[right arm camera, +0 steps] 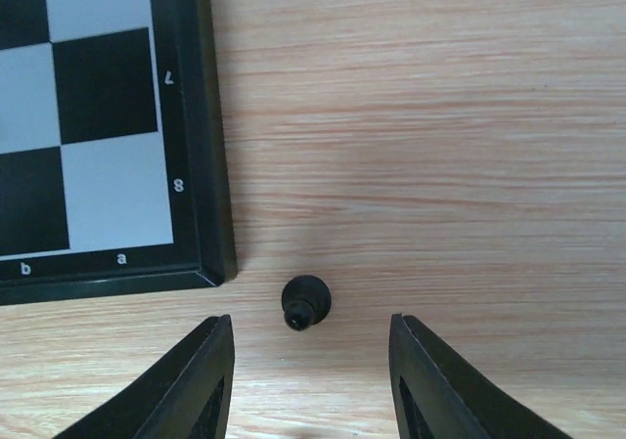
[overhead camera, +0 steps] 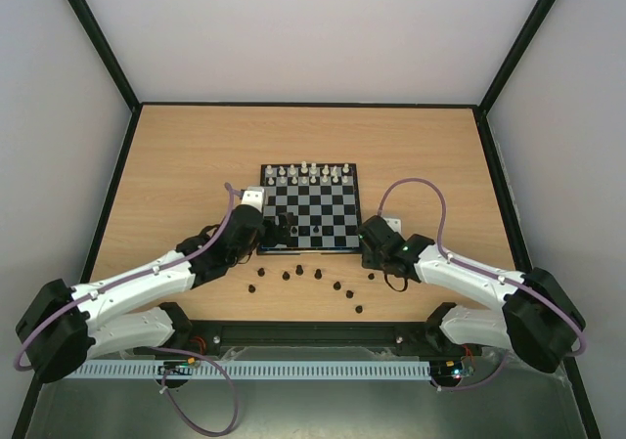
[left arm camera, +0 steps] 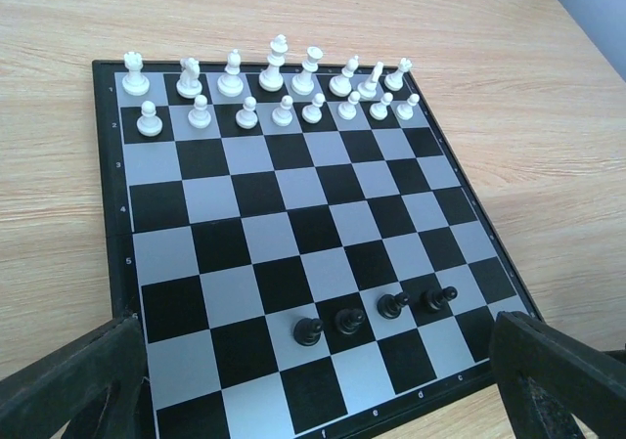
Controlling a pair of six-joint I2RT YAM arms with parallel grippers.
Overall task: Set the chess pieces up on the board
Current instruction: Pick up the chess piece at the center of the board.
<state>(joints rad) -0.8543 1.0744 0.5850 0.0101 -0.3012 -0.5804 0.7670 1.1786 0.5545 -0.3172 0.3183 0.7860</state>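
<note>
Your left gripper (overhead camera: pixel 281 232) hangs spread wide at the near left edge of the board (overhead camera: pixel 311 207), its arm stretched low over the table (overhead camera: pixel 176 165), probably parked to leave room. Four black pieces (left arm camera: pixel 349 320) stand in a row on the board, and the other loose chess pieces (overhead camera: pixel 318 273) lie in an arc just in front. Your right gripper (right arm camera: pixel 308 356), wrist tipped down at the board's near right corner, is part-spread either side of one black piece (right arm camera: pixel 306 302) without touching it, lined up for a pick.

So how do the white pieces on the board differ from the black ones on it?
On the board, the white pieces fill two far rows; the black pieces make one part row of four at the near side. The white pieces include tall ones; the black pieces all look like pawns. Both sit on squares.
</note>
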